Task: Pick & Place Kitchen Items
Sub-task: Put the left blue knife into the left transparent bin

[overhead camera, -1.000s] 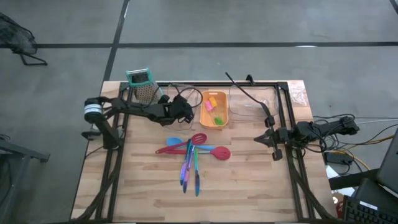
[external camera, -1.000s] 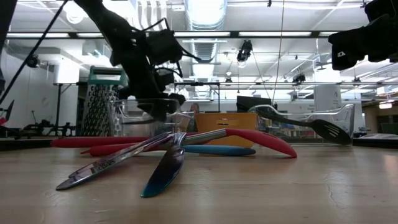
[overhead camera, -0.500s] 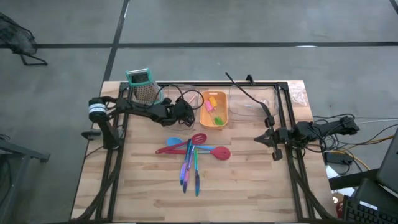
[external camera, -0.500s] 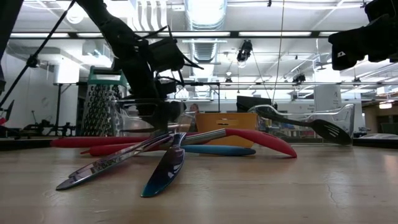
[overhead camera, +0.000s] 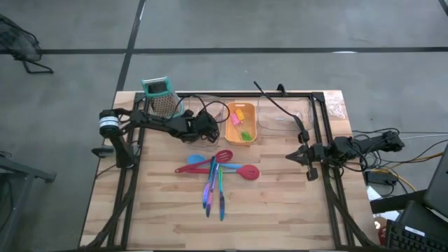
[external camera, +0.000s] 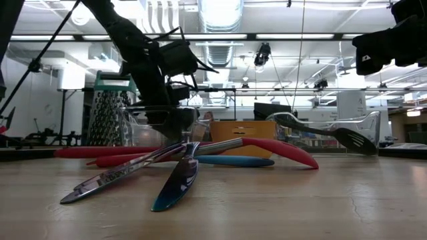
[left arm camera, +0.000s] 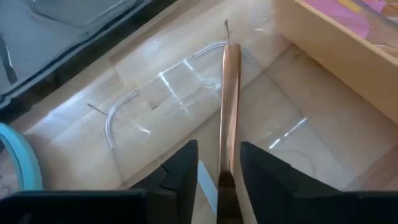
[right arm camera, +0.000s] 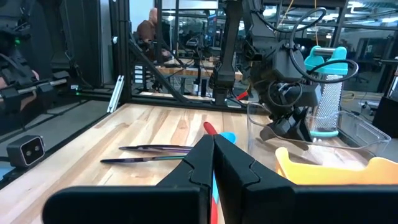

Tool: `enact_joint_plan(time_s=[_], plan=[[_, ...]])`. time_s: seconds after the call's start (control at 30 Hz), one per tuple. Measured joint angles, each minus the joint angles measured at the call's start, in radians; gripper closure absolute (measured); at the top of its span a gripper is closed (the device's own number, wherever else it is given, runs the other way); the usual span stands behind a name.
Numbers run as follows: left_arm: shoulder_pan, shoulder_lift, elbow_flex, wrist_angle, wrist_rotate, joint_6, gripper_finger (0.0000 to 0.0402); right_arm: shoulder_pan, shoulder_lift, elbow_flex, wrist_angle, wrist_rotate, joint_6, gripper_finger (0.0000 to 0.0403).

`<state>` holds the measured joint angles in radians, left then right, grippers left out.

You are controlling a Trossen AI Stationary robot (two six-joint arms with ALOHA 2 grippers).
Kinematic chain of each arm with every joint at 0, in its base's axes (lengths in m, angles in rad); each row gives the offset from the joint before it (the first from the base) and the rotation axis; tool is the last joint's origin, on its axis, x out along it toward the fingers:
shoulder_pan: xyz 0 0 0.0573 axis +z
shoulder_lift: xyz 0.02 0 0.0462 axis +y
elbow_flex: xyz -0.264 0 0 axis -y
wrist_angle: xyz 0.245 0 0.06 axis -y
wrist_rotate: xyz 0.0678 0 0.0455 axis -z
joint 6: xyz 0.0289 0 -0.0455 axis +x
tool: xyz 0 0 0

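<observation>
At eleven o'clock the left gripper point(left arm camera: 219, 168) stood parted around a light, stiff, probably slippery stick point(left arm camera: 229, 93), best pinched mid-shaft; the right gripper point(right arm camera: 213, 162) waited closed at three.

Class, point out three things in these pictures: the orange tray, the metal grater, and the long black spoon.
orange tray point(overhead camera: 230, 126): high view, on its left wall.
metal grater point(overhead camera: 163, 105): high view, on its metal grating below the teal top.
long black spoon point(overhead camera: 274, 107): high view, midway along its handle.
</observation>
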<state>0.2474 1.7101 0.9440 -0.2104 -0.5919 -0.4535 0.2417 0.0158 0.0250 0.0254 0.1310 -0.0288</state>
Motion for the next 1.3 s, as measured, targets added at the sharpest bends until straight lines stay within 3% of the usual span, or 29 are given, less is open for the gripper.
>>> enact_joint_plan(time_s=[0.4, 0.6, 0.8, 1.07, 1.3], plan=[[-0.065, -0.219, 0.000, -0.026, 0.027, -0.011, 0.0259, 0.000, 0.000, 0.000, 0.000, 0.000, 0.002, 0.0394], [-0.214, -0.269, 0.002, -0.036, 0.025, -0.005, 0.0260, 0.000, 0.000, 0.000, 0.000, 0.000, 0.002, 0.0394], [-0.397, -0.271, 0.005, -0.038, -0.042, -0.053, 0.0259, 0.000, 0.000, 0.000, 0.000, 0.000, 0.001, 0.0394], [-0.589, -0.270, 0.002, -0.081, -0.046, -0.298, 0.0259, 0.000, 0.000, 0.000, 0.000, 0.000, 0.001, 0.0394], [-0.704, -0.231, 0.001, -0.081, -0.091, -0.372, 0.0259, 0.000, 0.000, 0.000, 0.000, 0.000, 0.002, 0.0394]])
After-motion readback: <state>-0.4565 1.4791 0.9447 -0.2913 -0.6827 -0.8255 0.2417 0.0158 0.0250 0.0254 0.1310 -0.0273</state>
